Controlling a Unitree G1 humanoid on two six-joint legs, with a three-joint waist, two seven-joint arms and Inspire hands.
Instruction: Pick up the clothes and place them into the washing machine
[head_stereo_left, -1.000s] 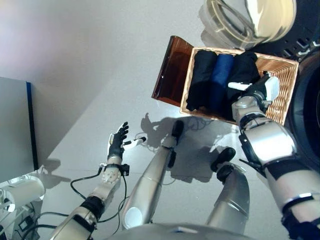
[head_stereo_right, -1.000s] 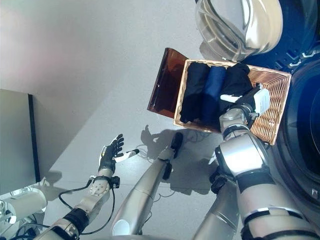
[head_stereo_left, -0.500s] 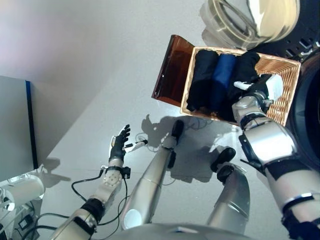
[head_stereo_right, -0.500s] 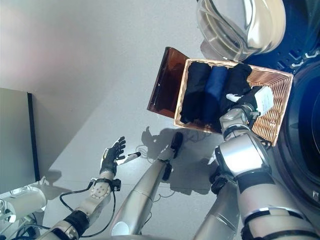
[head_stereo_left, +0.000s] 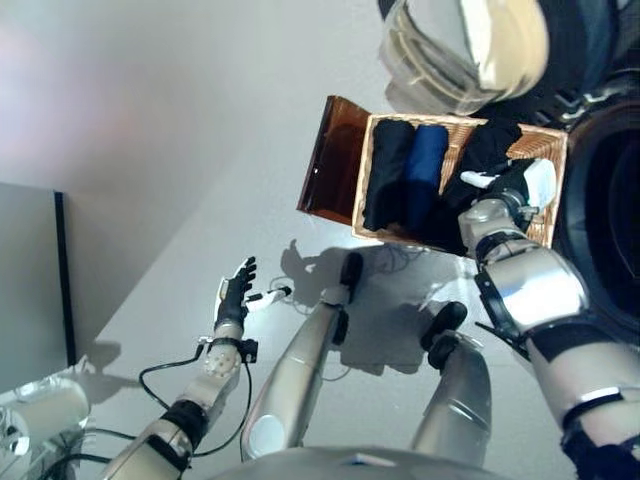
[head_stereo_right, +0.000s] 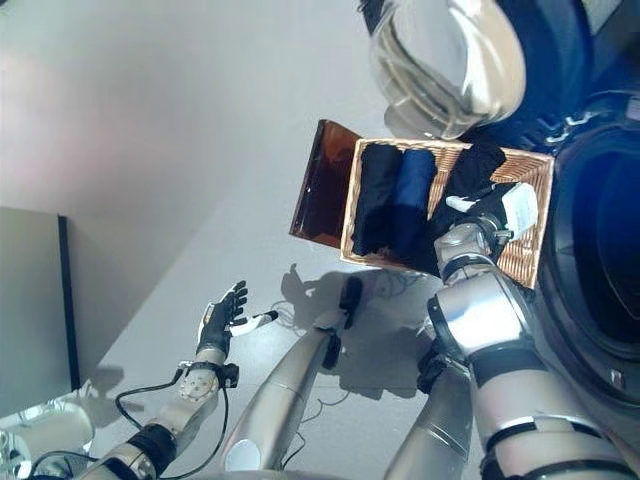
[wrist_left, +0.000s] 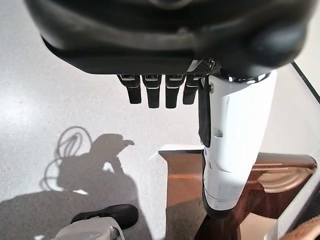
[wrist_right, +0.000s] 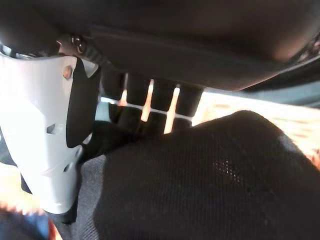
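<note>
A wicker basket (head_stereo_left: 362, 180) on a brown stand holds three folded garments side by side: a black one (head_stereo_left: 385, 170), a blue one (head_stereo_left: 425, 175) and another black one (head_stereo_left: 487, 148). My right hand (head_stereo_left: 515, 185) reaches into the basket's right end. In the right wrist view its fingers (wrist_right: 135, 95) curl down into that black garment (wrist_right: 210, 185), with the white-covered thumb (wrist_right: 40, 140) beside the cloth. The fingertips are buried in the fabric. My left hand (head_stereo_left: 237, 290) hovers open over the floor at lower left, holding nothing.
The washing machine's round glass door (head_stereo_left: 460, 45) stands open just past the basket. Its dark drum opening (head_stereo_right: 600, 260) is at the right edge. The basket's brown stand sticks out on its left side. A grey cabinet (head_stereo_left: 30, 270) stands far left.
The whole picture has shifted, so the camera moved and more of the drum opening shows. My right hand stays on the black garment; my left hand has barely moved.
</note>
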